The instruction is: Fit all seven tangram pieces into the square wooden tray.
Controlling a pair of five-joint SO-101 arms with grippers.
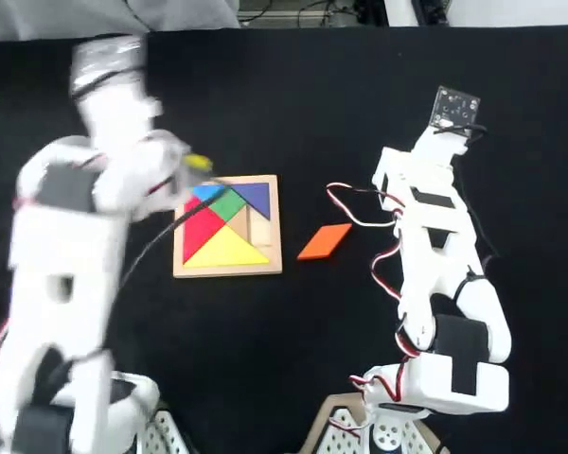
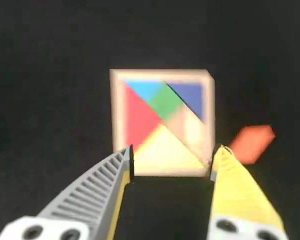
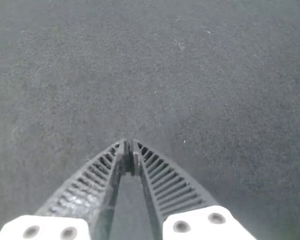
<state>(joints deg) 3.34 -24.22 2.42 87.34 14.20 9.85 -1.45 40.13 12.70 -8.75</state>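
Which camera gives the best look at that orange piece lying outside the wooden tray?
The high view: the orange piece lies flat on the black table, apart from the tray, its whole four-sided outline visible from above. The left wrist view catches it beside the tray, close to the yellow finger of the left gripper.

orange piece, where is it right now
In the high view, the orange piece lies on the black table, just right of the wooden tray, outside it.

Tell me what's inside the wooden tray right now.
Red, yellow, green, light blue and dark blue pieces, plus a tan patch, piece or bare wood unclear. The floor of the tray under the pieces is covered.
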